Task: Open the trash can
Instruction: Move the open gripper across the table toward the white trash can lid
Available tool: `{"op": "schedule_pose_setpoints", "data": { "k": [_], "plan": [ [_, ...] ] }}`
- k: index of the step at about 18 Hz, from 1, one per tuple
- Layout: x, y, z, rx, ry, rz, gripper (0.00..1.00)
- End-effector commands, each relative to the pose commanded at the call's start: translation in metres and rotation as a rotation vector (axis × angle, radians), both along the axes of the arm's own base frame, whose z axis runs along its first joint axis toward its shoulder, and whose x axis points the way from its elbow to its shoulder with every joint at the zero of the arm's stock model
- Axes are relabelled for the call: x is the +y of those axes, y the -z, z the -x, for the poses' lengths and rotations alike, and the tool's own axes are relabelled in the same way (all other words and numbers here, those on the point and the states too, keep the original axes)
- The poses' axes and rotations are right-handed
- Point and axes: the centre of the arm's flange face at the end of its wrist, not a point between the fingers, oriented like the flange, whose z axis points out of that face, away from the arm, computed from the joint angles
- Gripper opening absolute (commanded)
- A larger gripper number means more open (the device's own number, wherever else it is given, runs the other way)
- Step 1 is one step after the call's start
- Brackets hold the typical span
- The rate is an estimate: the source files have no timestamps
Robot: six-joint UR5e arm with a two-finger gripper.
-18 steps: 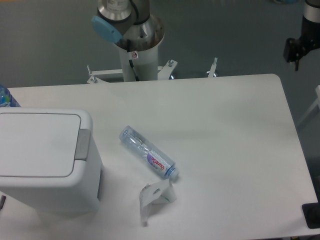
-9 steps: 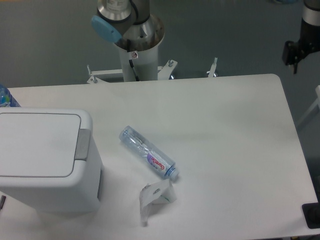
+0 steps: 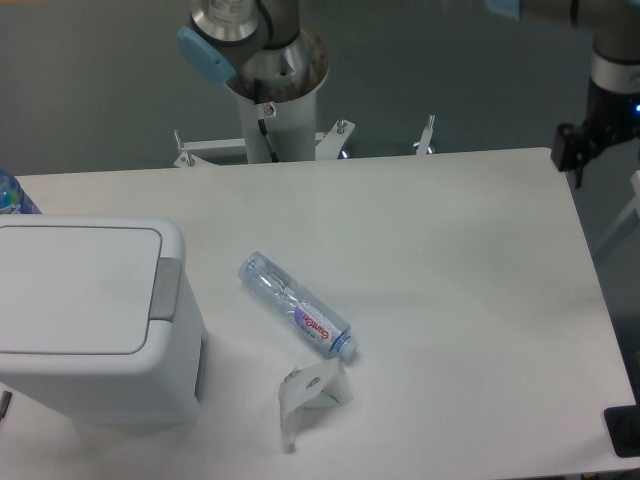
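Note:
The trash can (image 3: 85,320) is a large white boxy bin at the table's left front, its flat lid down and a grey push tab (image 3: 166,290) on its right rim. My gripper (image 3: 570,155) hangs at the far right, just past the table's back right corner, a long way from the bin. It looks dark and small there, and I cannot make out whether its fingers are open or shut. Nothing shows in it.
A clear plastic bottle (image 3: 297,305) lies on its side mid-table. A small crumpled piece of white paper sits just in front of it. The arm's base column (image 3: 270,90) rises behind the table. A blue-capped bottle (image 3: 12,196) peeks in at the left edge.
The gripper has come lower and slightly left, from above the back right corner toward the table's edge. The bin, bottle and paper have not moved.

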Motion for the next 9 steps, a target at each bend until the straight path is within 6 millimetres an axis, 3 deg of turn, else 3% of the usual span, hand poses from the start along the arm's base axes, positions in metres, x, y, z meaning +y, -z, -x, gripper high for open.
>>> {"op": "schedule_pose_setpoints", "data": {
  "k": [5, 9],
  "plan": [
    [0.045, 0.01, -0.021, -0.04, -0.027, -0.053, 1.0],
    [0.091, 0.007, -0.054, -0.055, -0.065, -0.084, 1.0]
  ]
}}
